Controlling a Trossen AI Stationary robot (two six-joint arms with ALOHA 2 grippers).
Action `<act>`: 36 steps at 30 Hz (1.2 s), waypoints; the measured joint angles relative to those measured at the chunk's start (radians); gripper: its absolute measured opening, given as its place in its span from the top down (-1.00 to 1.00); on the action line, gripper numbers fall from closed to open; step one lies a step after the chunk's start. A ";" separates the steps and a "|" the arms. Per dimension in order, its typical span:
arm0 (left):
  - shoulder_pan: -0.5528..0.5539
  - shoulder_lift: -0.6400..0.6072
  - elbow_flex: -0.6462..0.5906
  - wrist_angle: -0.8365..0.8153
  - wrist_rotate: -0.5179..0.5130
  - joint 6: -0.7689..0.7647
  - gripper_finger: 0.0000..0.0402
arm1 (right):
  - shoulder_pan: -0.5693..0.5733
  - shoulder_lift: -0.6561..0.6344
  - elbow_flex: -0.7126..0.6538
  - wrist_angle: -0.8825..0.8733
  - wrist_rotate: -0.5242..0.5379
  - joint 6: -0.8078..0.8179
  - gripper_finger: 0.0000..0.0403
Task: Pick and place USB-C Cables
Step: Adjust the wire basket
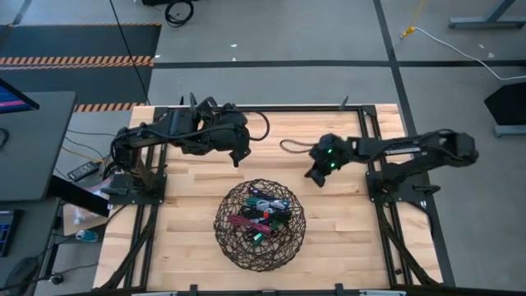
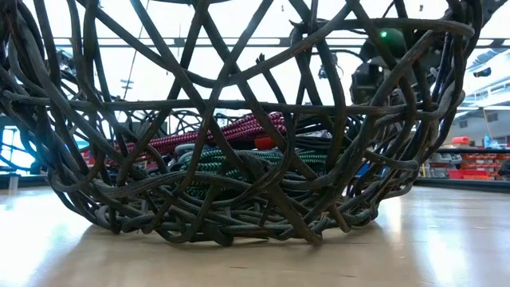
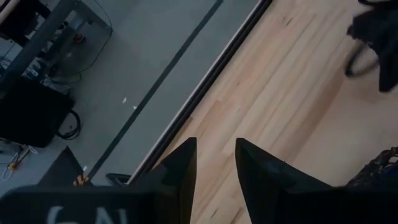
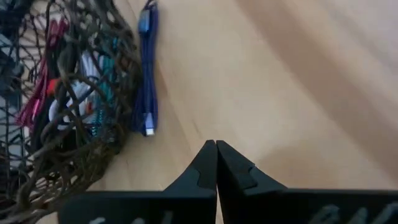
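On the wooden table [image 1: 189, 247] the round wire-mesh basket [image 1: 260, 224] holds maroon, teal and other USB-C cables [image 1: 261, 219], one blue cable [image 4: 147, 74] lies just beside it, my right pincer [image 4: 216, 149] hovers pressed together and empty, and my left pincer [image 3: 216, 163] waits half spread.

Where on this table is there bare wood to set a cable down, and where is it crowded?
Bare wood lies left and right of the basket and between it and the left gripper. Crowded: the basket, heaped with cables, and the strip beside its wall where a purple cable lies, near the shut right gripper.
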State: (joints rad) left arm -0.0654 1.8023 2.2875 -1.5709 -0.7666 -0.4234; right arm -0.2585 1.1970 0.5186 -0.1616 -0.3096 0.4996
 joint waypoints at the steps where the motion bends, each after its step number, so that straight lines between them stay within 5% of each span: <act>1: 0.004 0.000 0.000 0.000 0.000 0.001 0.41 | 0.016 0.028 0.000 0.031 0.001 0.004 1.00; 14: 0.018 0.000 0.000 0.000 0.000 0.043 0.41 | 0.126 0.304 0.001 0.465 -0.059 0.137 1.00; 36: 0.019 0.000 0.000 0.000 0.004 0.120 0.41 | 0.249 0.617 0.409 0.476 -0.059 0.084 1.00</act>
State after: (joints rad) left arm -0.0467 1.8027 2.2875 -1.5711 -0.7627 -0.3032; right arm -0.0093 1.8143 0.9272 0.3144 -0.3687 0.5832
